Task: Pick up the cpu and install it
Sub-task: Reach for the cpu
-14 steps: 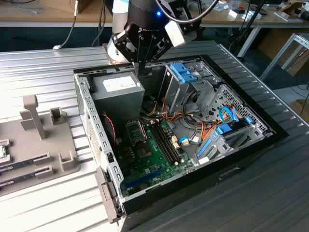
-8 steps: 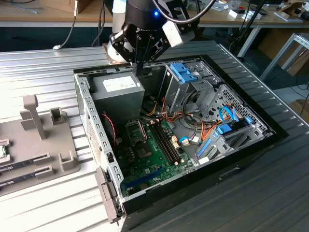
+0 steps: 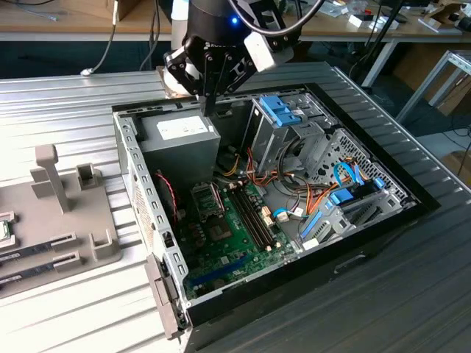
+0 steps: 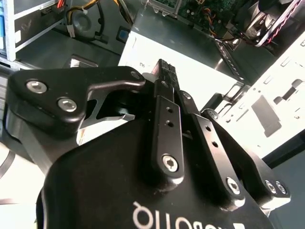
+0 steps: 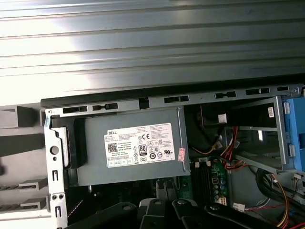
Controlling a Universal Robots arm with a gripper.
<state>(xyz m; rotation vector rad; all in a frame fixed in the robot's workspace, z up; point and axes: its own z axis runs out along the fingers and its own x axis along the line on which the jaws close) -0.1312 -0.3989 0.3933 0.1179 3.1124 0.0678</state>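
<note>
The cpu (image 3: 4, 231) is seen at the exterior view's far left edge, lying on the grey holding tray (image 3: 81, 220) near the two memory sticks (image 3: 35, 247), and it is partly cut off by the frame (only a sliver of silvery top and green rim is shown). The gripper (image 3: 208, 109) is held well apart from it, above the open computer case (image 3: 124, 147), with its tips pointed down at the grey power supply (image 3: 180, 136) by the case's far wall. Its jaws are drawn together, and nothing is seen clasped between them. In the second wrist view the gripper (image 4: 166, 71) is shown with its fingers side by side over the pale top of the box. In the first wrist view the labelled power supply (image 5: 128, 148) is looked down on directly, with the ribbed table (image 5: 152, 47) beyond the case wall. The socket (image 3: 208, 198) on the green motherboard (image 3: 235, 239) is seen further inside the case, just beside the power supply; whether its latch is raised cannot be told. The task is judged to be at its very start: the chip is not yet picked up, nothing is carried, and both the pick and the seating in the socket are left to be done.
</note>
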